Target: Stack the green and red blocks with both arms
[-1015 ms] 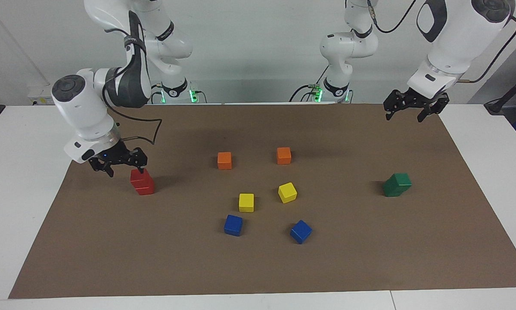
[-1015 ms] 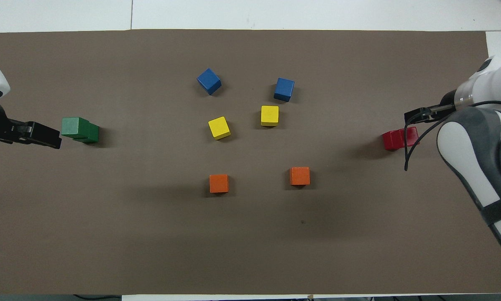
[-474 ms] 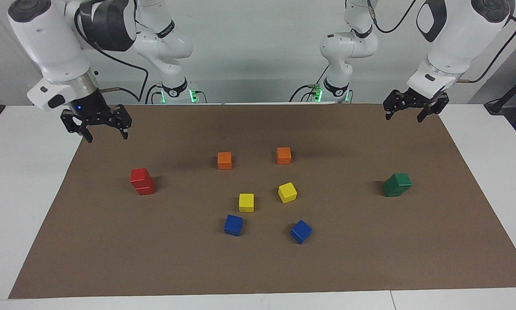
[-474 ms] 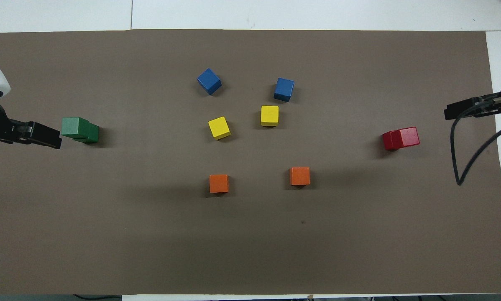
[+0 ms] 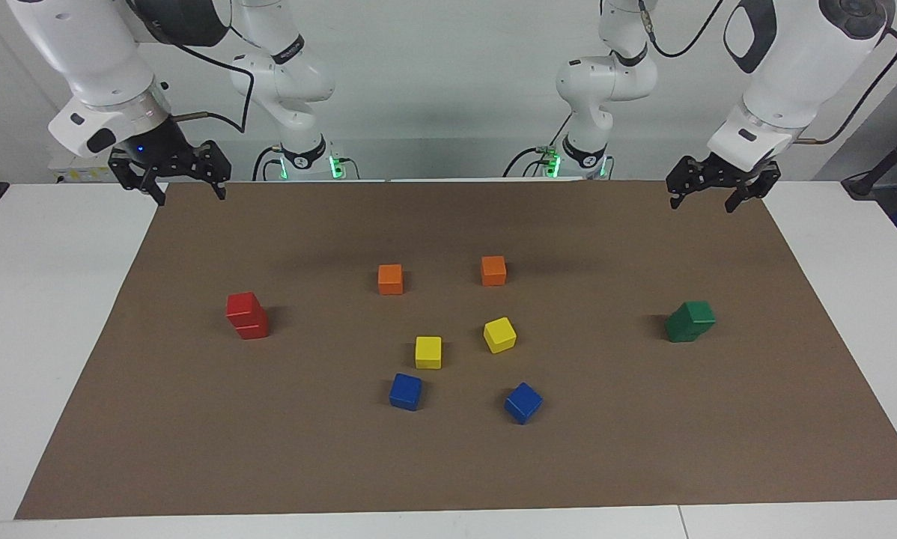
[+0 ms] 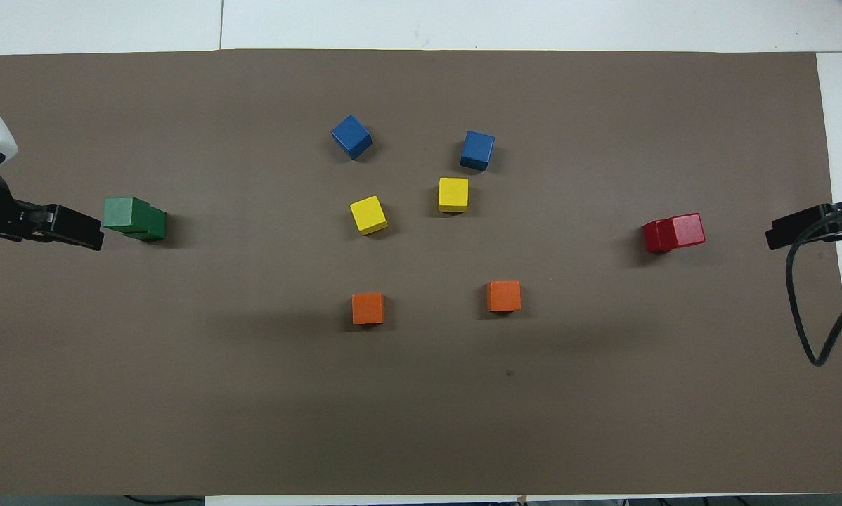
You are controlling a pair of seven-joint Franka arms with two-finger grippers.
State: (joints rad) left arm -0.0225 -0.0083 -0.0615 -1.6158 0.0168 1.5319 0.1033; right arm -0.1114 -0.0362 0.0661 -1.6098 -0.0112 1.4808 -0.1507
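Red blocks (image 5: 246,315) stacked toward the right arm's end of the counter, green blocks (image 5: 689,321) stacked toward the left arm's end. Right hand (image 5: 170,177) and left hand (image 5: 719,189) open, empty, raised over the middle of the brown mat's (image 5: 448,464) left and right edges.

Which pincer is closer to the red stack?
Right. The right pincer hangs over the middle of the mat's edge at the red stack's end; the left pincer is over the middle of the edge by the green stack.

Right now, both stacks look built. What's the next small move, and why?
Probably none beyond parking. The red stack and green stack each stand two high, the green top cube sitting skewed. The right gripper and left gripper are open, empty and raised over the middle of the mat's left and right edges. I'd hold them there.
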